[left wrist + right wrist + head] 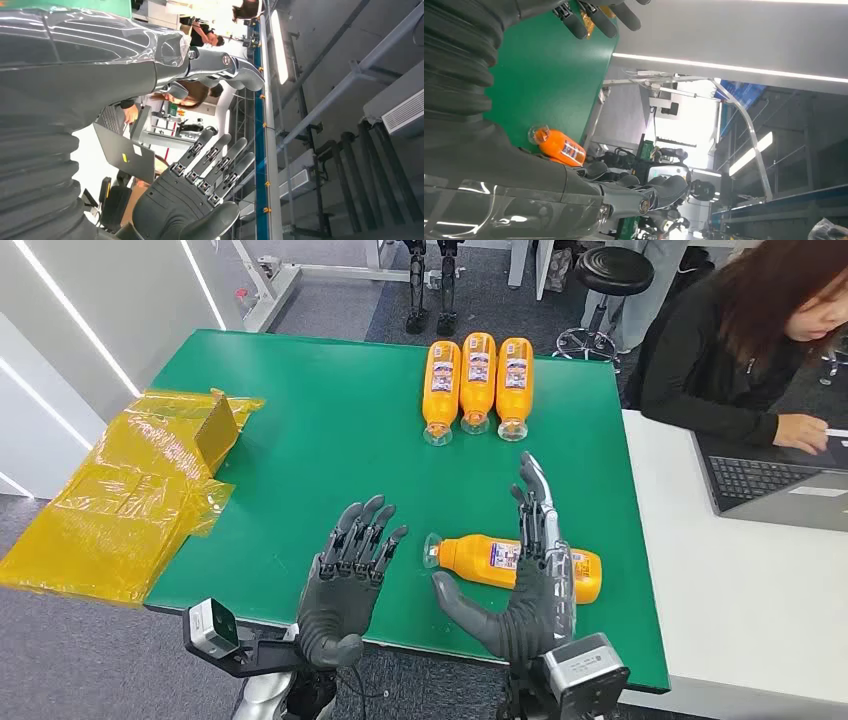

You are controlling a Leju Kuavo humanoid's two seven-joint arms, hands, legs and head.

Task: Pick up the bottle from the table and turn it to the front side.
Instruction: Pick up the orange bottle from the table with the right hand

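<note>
Head view shows the bottle [515,562] lying on its side on the green table [330,440], cap end pointing toward the left hand [350,575], its body partly hidden behind the right hand [530,570]. That right hand is spread, fingers upright and apart, thumb reaching out below the bottle's neck; it holds nothing, and I cannot tell whether the palm touches the bottle or only stands in front of it. The left hand, just beyond the cap, is also empty, its fingers extended and lightly fanned. My main worry is rolling: a round bottle on a smooth surface, nudged by a palm or thumb before the fingers wrap it, could roll away from the bottle's present spot toward the near table edge, which lies close on the robot's side of the bottle. A grasp taken only at the narrow neck might let the heavier body swing and slip. On the far side of the bottle there is open green surface before the row of three bottles [478,385], so room to lift and turn looks ample there. Beyond the bottle's base end stands a white desk with a laptop [775,485] and a seated person [740,350], so wide swings that way look risky.
</note>
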